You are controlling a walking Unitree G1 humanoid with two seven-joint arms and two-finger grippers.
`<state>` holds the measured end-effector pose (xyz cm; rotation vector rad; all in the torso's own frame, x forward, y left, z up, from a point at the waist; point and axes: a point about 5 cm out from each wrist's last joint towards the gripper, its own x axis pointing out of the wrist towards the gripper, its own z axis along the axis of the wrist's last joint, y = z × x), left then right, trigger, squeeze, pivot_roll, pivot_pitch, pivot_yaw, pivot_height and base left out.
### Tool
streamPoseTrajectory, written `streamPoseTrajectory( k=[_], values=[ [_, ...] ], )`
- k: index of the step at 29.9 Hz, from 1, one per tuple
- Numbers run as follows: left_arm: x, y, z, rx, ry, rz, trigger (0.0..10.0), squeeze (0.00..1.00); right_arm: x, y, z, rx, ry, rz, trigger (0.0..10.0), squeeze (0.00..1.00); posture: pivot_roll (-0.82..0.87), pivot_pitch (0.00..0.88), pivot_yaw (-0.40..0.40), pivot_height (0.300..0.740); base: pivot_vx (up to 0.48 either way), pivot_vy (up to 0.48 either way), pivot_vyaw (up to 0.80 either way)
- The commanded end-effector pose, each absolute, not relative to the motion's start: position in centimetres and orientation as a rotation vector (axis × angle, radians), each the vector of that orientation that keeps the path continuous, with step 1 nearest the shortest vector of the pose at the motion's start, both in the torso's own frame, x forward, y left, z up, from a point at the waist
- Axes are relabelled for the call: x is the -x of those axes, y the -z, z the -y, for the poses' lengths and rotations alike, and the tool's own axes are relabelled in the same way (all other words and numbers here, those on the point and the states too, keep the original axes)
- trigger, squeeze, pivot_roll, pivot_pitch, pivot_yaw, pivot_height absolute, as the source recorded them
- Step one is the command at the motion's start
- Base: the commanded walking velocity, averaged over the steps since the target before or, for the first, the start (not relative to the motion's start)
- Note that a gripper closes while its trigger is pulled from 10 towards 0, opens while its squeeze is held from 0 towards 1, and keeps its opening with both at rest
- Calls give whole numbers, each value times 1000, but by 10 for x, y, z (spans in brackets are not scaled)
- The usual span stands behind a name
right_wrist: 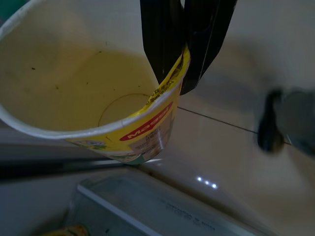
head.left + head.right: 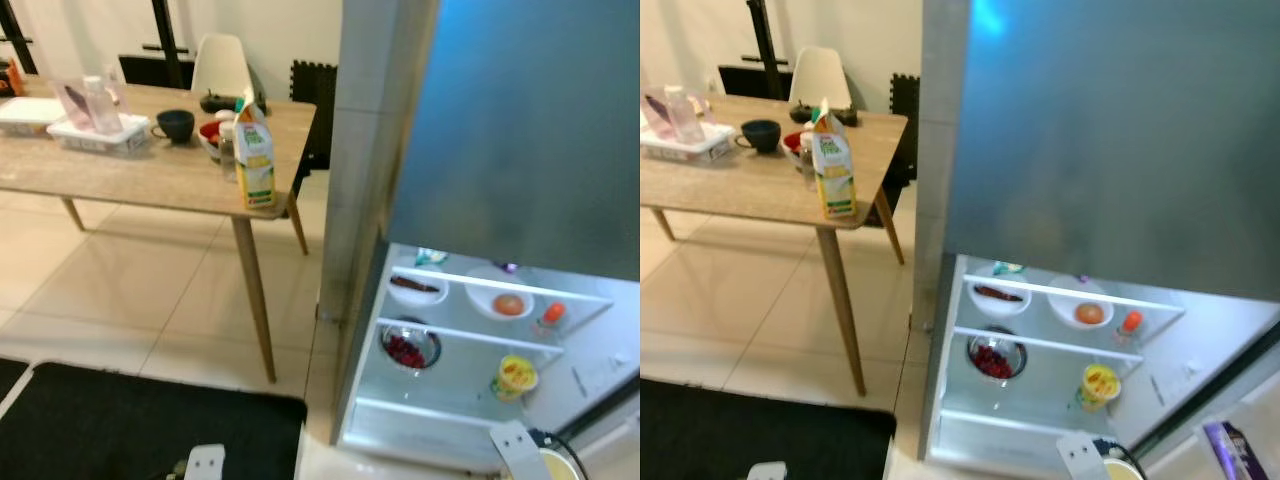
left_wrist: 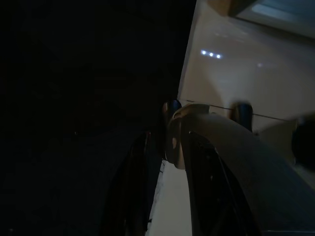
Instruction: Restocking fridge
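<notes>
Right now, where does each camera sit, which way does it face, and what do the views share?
Left eye: head, looking down at table, carton and open fridge; arm tips at bottom edge.
Right eye: same scene.
Left wrist: dark, along its fingers toward floor.
Right wrist: along fingers pinching the cup rim.
Shared: both eyes see the cup's rim bottom right.

Silver arm plates, black cable by the right wrist, long black gripper fingers.
</notes>
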<state>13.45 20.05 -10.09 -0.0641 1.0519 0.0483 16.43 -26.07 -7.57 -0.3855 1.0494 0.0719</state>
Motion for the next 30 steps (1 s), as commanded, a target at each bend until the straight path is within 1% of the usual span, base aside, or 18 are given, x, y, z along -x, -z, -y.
streamPoseTrajectory(
  k=[1,9,14,21,23,30],
  values=[
    [-134,102,-197,56,-33,-1059,10000,0,-164,75,265,386,-55,-1050,10000,0,-84,0,-49,740,0,0,0],
    [-134,102,-195,69,-20,-1050,10000,0,-166,74,265,387,-55,-1040,10000,0,-84,0,-49,740,0,0,0],
    [-134,102,-195,62,-9,-1056,10000,0,-178,68,264,395,-60,-999,10000,0,-84,0,-49,740,0,-469,0],
    [-133,102,-195,45,-16,-1060,10000,0,-184,65,262,403,-68,-978,10000,0,-83,0,-51,740,0,-448,0],
    [-133,102,-196,39,-29,-1060,10000,0,-193,61,261,408,-71,-949,10000,0,-83,0,-51,740,0,0,0],
    [-133,102,-196,45,-34,-1057,10000,0,-203,56,259,432,-96,-908,10000,0,-84,0,-52,740,0,0,0]
  ],
)
